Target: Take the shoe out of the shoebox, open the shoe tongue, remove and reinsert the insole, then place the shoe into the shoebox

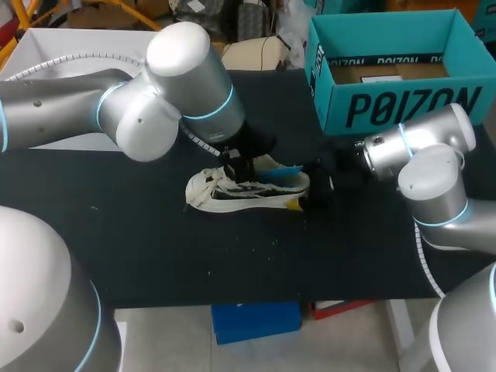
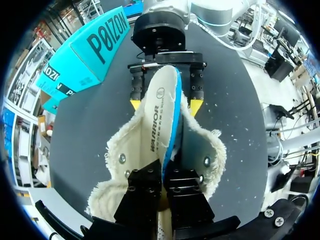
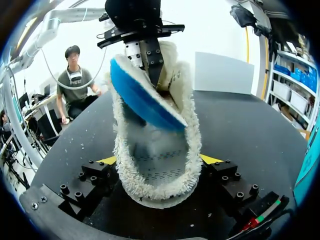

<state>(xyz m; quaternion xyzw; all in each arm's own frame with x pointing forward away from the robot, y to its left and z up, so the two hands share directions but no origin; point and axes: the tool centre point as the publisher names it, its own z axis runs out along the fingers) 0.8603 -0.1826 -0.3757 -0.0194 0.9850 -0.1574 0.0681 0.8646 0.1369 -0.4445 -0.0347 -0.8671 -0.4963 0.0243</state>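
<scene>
- Left wrist view: the left gripper (image 2: 164,176) has its black fingers pressed together on a long white insole with a blue underside (image 2: 159,107), which stands on edge between them.
- The insole runs from that grip out over the open mouth of a white shoe with a fleecy lining (image 2: 120,165), and its far end is above the heel.
- Just past the heel sits the right gripper (image 2: 165,105), with one yellow tip on each side of the shoe.
- Right wrist view: both yellow tips touch the heel's outer sides, so this gripper is clamped on the shoe. The blue face of the insole hangs tilted above the bare inside of the shoe.
- Head view: the shoe lies near the middle of the black table (image 1: 155,248), toe towards the left arm, heel towards the right arm.
- Farthest off, an open teal cardboard shoebox (image 1: 403,108) stands upright at the table's far right, well apart from the shoe.
</scene>
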